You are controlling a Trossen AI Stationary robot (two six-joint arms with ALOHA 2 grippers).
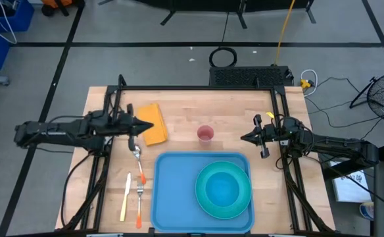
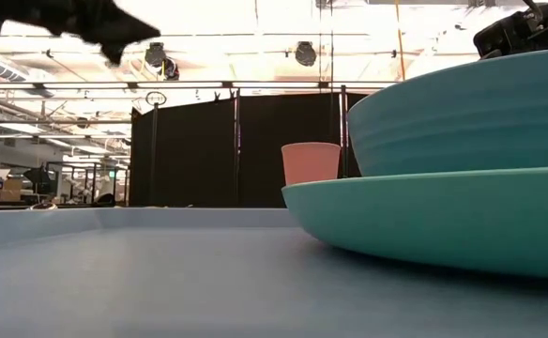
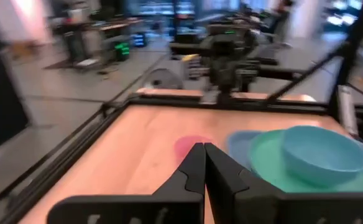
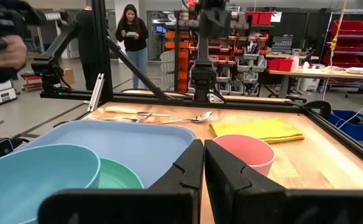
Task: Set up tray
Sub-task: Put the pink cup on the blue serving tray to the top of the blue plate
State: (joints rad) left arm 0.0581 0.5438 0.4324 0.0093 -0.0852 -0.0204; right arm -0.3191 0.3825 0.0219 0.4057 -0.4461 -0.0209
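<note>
The blue tray (image 1: 175, 191) lies flat at the table's near middle. A turquoise plate (image 1: 200, 183) sits on the tray's right half, with a turquoise bowl (image 1: 223, 189) on it. A pink cup (image 1: 205, 134) stands upright on the wood just beyond the tray. A yellow cloth (image 1: 155, 129) lies beyond the tray's left end. My left gripper (image 1: 150, 125) hovers shut above the cloth, high in the low view (image 2: 129, 33). My right gripper (image 1: 243, 137) is shut in the air right of the cup, its fingers closed in its wrist view (image 4: 203, 144).
A spoon (image 1: 137, 155), a yellowish knife (image 1: 124, 197) and an orange-handled fork (image 1: 140, 201) lie on the wood left of the tray. A black frame runs along the table's edges. Bare wood shows between cup and right arm. A person (image 4: 132, 37) stands in the room beyond.
</note>
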